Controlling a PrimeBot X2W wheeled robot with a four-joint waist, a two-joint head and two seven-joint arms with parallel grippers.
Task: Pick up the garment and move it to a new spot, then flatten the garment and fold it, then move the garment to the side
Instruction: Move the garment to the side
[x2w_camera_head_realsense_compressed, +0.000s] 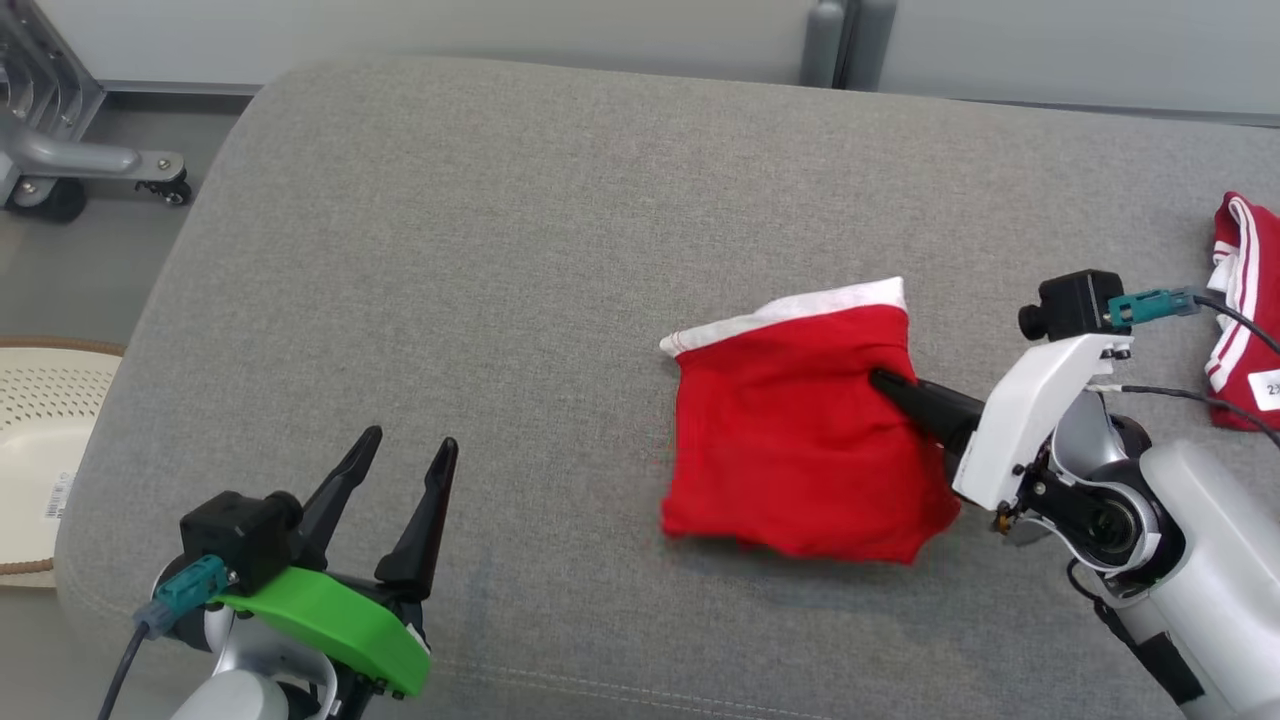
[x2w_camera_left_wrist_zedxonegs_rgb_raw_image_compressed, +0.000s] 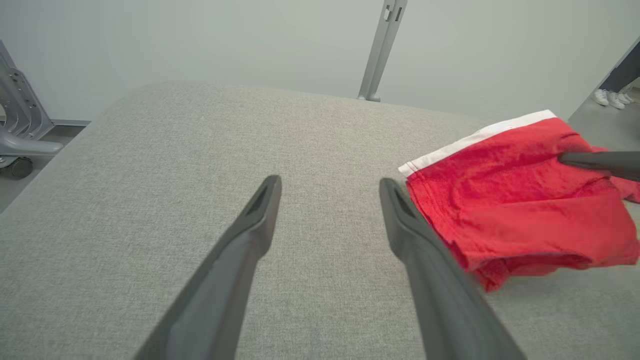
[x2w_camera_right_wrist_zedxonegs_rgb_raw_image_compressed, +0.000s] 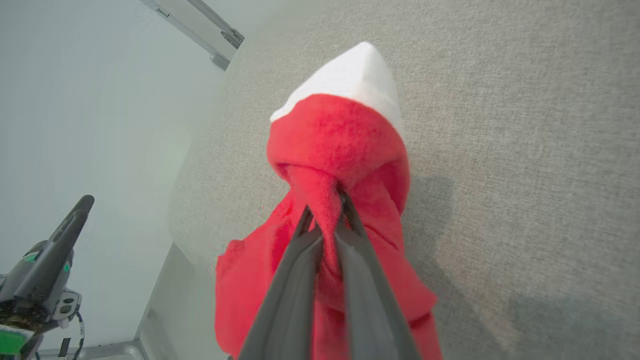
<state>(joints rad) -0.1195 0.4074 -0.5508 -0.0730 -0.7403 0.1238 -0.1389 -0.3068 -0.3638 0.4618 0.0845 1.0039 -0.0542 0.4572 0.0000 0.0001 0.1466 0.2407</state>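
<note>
Right gripper (x2w_camera_right_wrist_zedxonegs_rgb_raw_image_compressed: 324, 215) pinches garment (x2w_camera_head_realsense_compressed: 790, 440) (second red garment (x2w_camera_head_realsense_compressed: 1262, 290) nearby).

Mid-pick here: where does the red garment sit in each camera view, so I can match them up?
Head view: garment right of centre on the grey cushion, right gripper on its upper right.
Left wrist view: garment at the right, beyond the open left gripper.
Right wrist view: garment at centre, bunched between the shut fingers.
Shared landmark: its white waistband.
</note>
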